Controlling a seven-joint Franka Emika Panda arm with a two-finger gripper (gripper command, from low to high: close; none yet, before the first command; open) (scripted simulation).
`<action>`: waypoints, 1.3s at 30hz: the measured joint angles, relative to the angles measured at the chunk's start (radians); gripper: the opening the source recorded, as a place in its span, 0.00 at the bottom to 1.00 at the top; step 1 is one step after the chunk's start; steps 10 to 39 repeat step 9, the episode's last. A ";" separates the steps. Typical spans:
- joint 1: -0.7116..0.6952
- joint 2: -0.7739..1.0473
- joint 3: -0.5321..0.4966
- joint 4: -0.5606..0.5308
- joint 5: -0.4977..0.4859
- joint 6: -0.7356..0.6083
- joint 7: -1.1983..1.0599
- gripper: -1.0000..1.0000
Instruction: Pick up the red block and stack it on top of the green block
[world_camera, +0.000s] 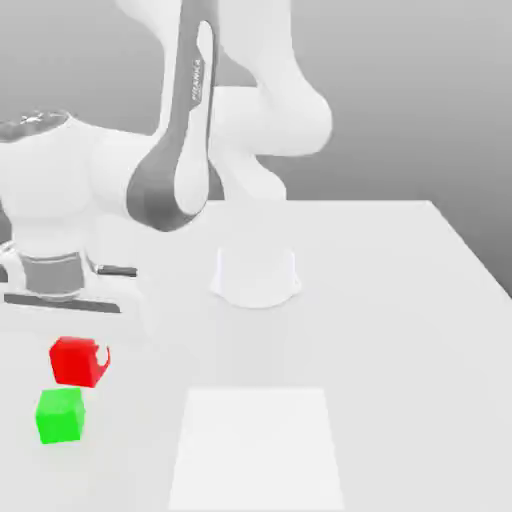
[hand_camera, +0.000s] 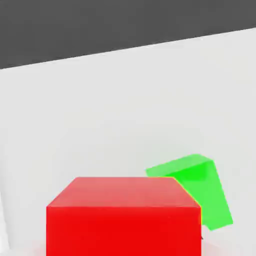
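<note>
The red block (world_camera: 76, 364) is at the exterior view's lower left, just beyond the green block (world_camera: 60, 416), and looks a little larger than it. My gripper (world_camera: 82, 352) reaches down from the white hand (world_camera: 60, 285) and is shut on the red block; a white fingertip (world_camera: 101, 354) overlaps the cube's upper right corner. In the hand view the red block (hand_camera: 122, 220) is very close, and the green block (hand_camera: 197, 192) sits farther off, partly behind the red cube's corner and turned at an angle to it.
The arm's round white base (world_camera: 256, 275) stands at the middle of the white table (world_camera: 400, 330). A paler square patch (world_camera: 258, 445) lies on the tabletop towards the front. The table's edge runs along the exterior view's right.
</note>
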 joint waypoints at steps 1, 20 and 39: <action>-0.003 0.021 0.001 0.007 0.017 0.013 0.008 0.00; -0.046 0.178 0.063 0.021 0.141 0.146 -0.063 1.00; -0.046 0.178 0.063 0.021 0.141 0.146 -0.063 1.00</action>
